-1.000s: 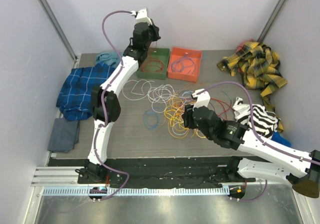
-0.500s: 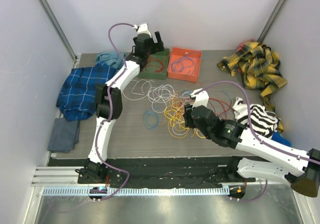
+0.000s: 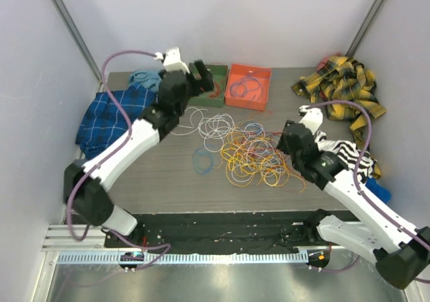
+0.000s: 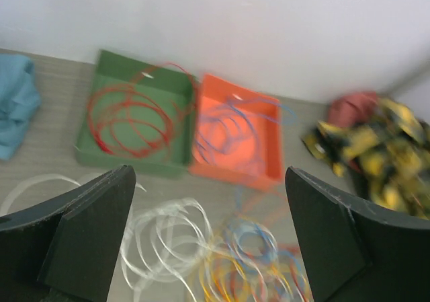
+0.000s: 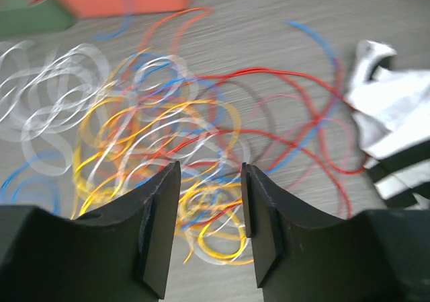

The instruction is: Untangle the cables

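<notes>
The right gripper point(image 5: 210, 181) hangs well above the right side of the cables point(image 3: 252, 157). Its fingers are parted by a narrow gap with nothing between them. That half-open pose above the red and yellow loops looks like a set-up for pinching 1 strand out of the heap. The tangle lies at mid-table, with yellow, orange, red, blue and white wires crossing one another. A blue loop point(image 3: 201, 159) sits just beside it on the left, and white coils point(image 3: 215, 124) lie at its far left edge. Beyond those, the left gripper point(image 4: 208, 181) hovers with fingers spread wide and empty. It faces 2 trays at the far edge, probably sorting bins. The green tray point(image 4: 154, 164) holds coiled red cable point(image 4: 134, 120). The orange tray point(image 4: 235, 175), right beside it, holds a loose bluish cable point(image 4: 232, 124), which seems to spill past the rim.
</notes>
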